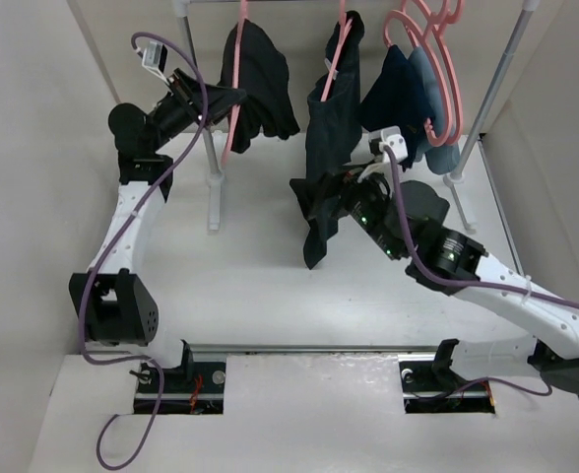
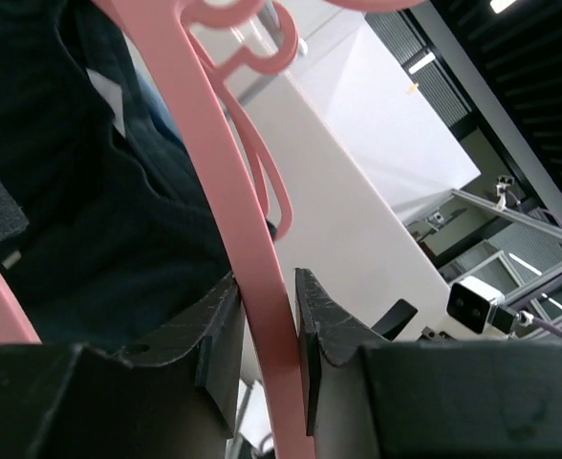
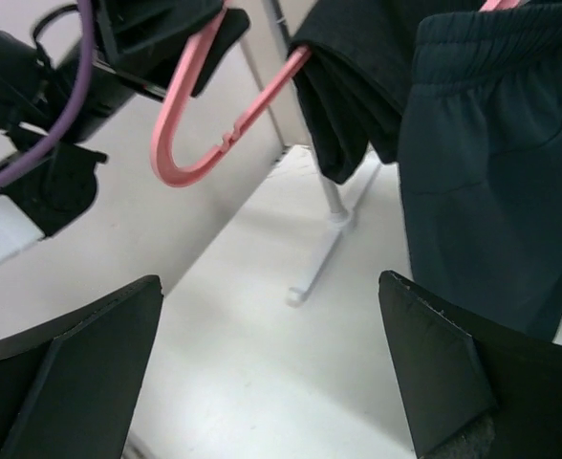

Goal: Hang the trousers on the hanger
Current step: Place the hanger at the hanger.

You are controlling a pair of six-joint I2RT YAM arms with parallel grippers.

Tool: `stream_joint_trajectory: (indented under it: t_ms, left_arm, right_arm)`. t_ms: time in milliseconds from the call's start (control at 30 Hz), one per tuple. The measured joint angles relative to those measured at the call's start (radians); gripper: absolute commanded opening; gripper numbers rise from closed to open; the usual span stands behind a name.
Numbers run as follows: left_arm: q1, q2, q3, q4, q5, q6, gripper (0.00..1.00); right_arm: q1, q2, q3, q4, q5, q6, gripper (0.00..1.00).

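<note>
**Trousers on the rack, right arm empty**

Top view: the trousers (image 1: 331, 128) hang limp from the hanger (image 1: 337, 57), reaching down toward the surface (image 1: 260, 296).

Left wrist: the left end effector (image 2: 262, 335) is clamped on a neighbouring pink hanger (image 2: 209, 163).

Right wrist: the right end effector (image 3: 270, 316) gapes wide with nothing in it. The cloth looks soft and light and will likely slide, so the waistband (image 3: 491, 24) is the place to take hold.

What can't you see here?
Top view: hook of the thin pink plastic hanger over the long black cloth trousers, lost past the top edge.
Left wrist view: dark cloth behind the pink bar the left gripper clamps, too close to identify.
Right wrist view: trouser legs, behind the right gripper.
</note>
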Motion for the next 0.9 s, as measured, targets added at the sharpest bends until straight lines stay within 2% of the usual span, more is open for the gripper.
stream_joint_trajectory:
  t_ms: [400,600,767,800,833,900]
  left_arm:
    - [0.020,0.267,0.259,0.035,-0.011,-0.068,0.00]
    - [0.034,0.369,0.299,0.064,-0.016,-0.098,0.00]
    - [0.037,0.394,0.299,0.122,0.002,-0.130,0.00]
    - [0.037,0.394,0.299,0.136,0.011,-0.141,0.06]
    - [0.038,0.394,0.299,0.148,0.019,-0.153,0.29]
    - [0.039,0.394,0.299,0.190,0.027,-0.151,0.55]
  right_arm:
    - [-0.171,0.190,0.153,-0.016,-0.119,-0.064,0.99]
    - [-0.198,0.213,0.188,-0.014,-0.144,-0.070,0.99]
    - [-0.202,0.234,0.195,-0.015,-0.147,-0.074,0.99]
    - [-0.202,0.236,0.195,-0.015,-0.147,-0.074,0.99]
    - [-0.202,0.238,0.195,-0.016,-0.148,-0.074,0.99]
    - [-0.202,0.239,0.195,-0.015,-0.148,-0.074,0.99]
